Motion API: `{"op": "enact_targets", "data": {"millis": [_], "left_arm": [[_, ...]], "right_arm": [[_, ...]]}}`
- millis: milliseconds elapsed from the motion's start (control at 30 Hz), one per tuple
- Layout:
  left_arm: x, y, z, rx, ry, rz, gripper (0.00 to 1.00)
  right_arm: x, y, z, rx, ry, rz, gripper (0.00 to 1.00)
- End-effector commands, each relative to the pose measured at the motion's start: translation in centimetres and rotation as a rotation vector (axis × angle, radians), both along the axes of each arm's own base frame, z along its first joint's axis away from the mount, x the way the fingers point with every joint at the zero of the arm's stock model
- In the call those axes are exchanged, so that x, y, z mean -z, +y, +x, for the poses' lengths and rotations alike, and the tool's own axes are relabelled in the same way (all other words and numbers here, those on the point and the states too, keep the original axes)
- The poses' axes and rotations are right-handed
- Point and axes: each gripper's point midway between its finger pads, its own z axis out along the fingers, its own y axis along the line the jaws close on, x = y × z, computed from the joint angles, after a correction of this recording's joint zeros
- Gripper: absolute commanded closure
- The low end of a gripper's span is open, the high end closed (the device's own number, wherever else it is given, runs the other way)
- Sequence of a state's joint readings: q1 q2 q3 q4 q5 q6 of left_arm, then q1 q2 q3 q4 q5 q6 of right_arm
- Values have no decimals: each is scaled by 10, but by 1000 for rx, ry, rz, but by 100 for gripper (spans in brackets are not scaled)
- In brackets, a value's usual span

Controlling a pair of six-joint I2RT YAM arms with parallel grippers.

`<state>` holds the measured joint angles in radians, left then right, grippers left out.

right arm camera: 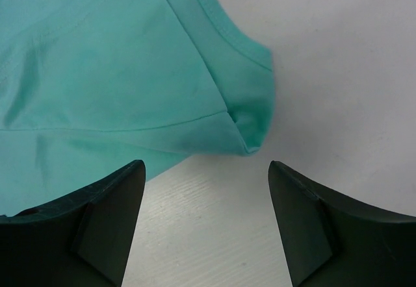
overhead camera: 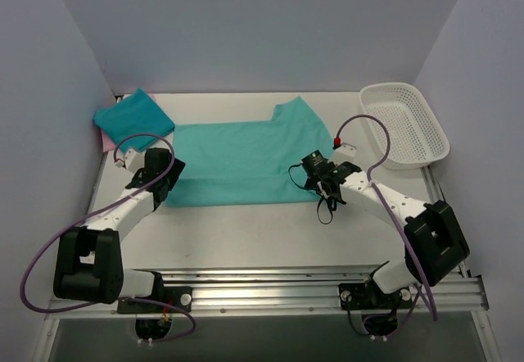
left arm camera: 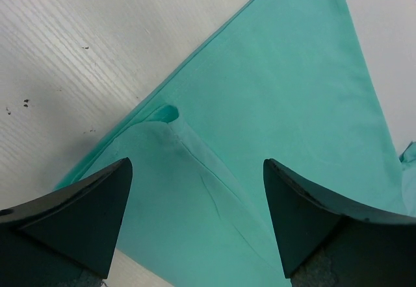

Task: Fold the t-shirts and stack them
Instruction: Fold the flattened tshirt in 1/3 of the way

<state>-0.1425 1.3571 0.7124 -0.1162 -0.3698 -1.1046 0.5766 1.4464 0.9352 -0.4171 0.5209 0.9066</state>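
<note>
The left gripper [left arm camera: 195, 215] and right gripper [right arm camera: 207, 215] are both hanging released, gripping nothing, over the near corners of the spread teal t-shirt [overhead camera: 237, 161]. It is apparently awaiting further folds. A folded t-shirt [overhead camera: 133, 116] is lying far-left, stacked on a pink one [overhead camera: 105, 139].

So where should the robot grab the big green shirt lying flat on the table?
Probably at its near right corner, coming from the robot's side. That corner of the spread t-shirt pokes out over the table, layers doubled, right ahead of the open right gripper, so a finger could slip under the edge.
</note>
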Motion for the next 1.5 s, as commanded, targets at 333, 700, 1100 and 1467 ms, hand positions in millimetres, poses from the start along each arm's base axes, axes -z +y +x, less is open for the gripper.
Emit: {"op": "enact_targets", "data": {"millis": [333, 700, 1100, 1467], "left_arm": [[-15, 10, -17, 5, -22, 45, 9], [-3, 7, -11, 16, -7, 43, 10], [7, 7, -6, 18, 9, 50, 11], [13, 8, -4, 16, 23, 57, 11]], "right_arm": [[41, 3, 47, 22, 46, -35, 35], [42, -18, 49, 52, 52, -47, 41], [65, -21, 47, 48, 102, -23, 59], [76, -22, 46, 45, 128, -14, 93]]}}
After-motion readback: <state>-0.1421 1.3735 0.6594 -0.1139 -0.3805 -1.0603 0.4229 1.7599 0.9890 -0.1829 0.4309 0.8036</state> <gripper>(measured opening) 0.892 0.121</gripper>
